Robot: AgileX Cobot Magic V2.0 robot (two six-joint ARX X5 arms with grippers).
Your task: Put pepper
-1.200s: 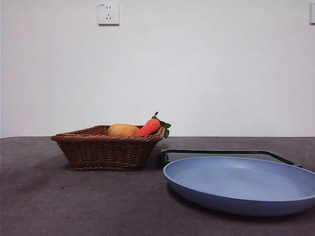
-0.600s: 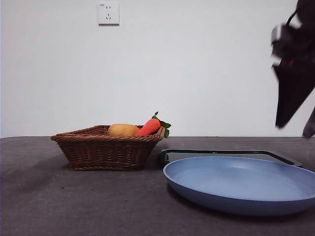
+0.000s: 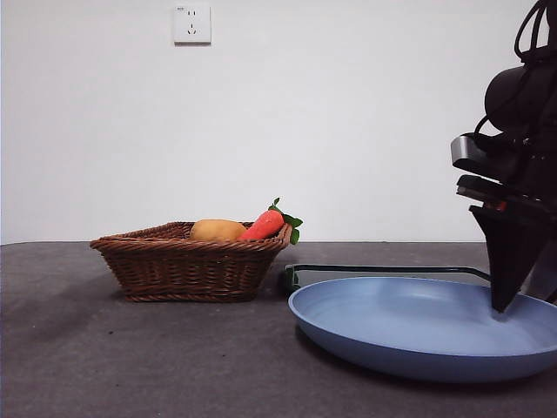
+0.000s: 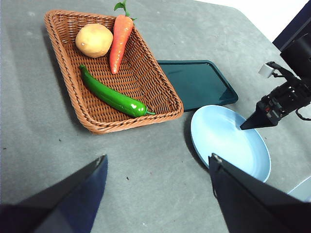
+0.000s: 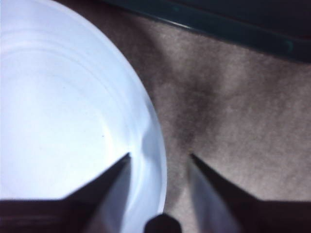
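The pepper (image 4: 114, 97), long and glossy dark green, lies in the wicker basket (image 4: 63, 82) beside a carrot (image 4: 119, 41) and a potato (image 4: 94, 40). From the front, the basket's wall (image 3: 187, 274) hides it. My left gripper (image 4: 158, 157) hangs open high above the table, short of the basket, holding nothing. My right gripper (image 3: 503, 303) is down at the far right of the blue plate (image 3: 418, 322). Its open jaws straddle the plate's rim (image 5: 158, 121), one over the inside and one over the cloth. The left wrist view shows that right gripper (image 4: 252, 122) at the plate (image 4: 228, 141).
A dark green tray (image 4: 197, 82) lies flat between basket and plate, behind the plate (image 3: 392, 270) in the front view. Carrot (image 3: 264, 225) and potato (image 3: 218, 230) stick up over the basket's rim. Grey cloth covers the table.
The right arm came into the front view from the top right and dropped to the plate's right rim. Basket, vegetables and plate have not moved.
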